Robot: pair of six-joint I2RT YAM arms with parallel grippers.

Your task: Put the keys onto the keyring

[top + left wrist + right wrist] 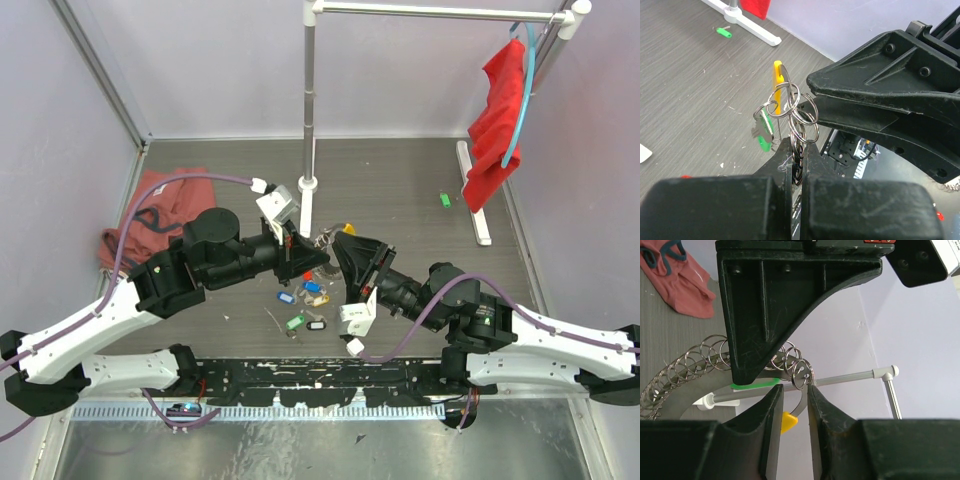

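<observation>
Above the middle of the surface (400, 180), just near of the clothes rack's upright pole (308, 100), the two arms meet nose to nose with the keyring (799, 112) between them. The left gripper (796, 155) has its jaws shut tight on the keyring's bunched silver loops, so that the yellow-orange section (778, 82) stands at the top. A hanging key (764, 135) with a green tag dangles from one small loop on the left side. The right gripper (794, 392) faces it from the right. Its jaws stand a narrow gap apart, and the keyring's curved metal band runs through that gap and lies against one finger (820, 425), not pinched from both sides. Loose keys (295, 321), with blue, gold and green tags among them, lie on the surface under the grippers. A stray green key (445, 199) lies well apart at the far right, near the rack's white foot (480, 215). A pink cloth (150, 215) lies at the far left, and a red cloth (497, 120) hangs from the rack's bar.
</observation>
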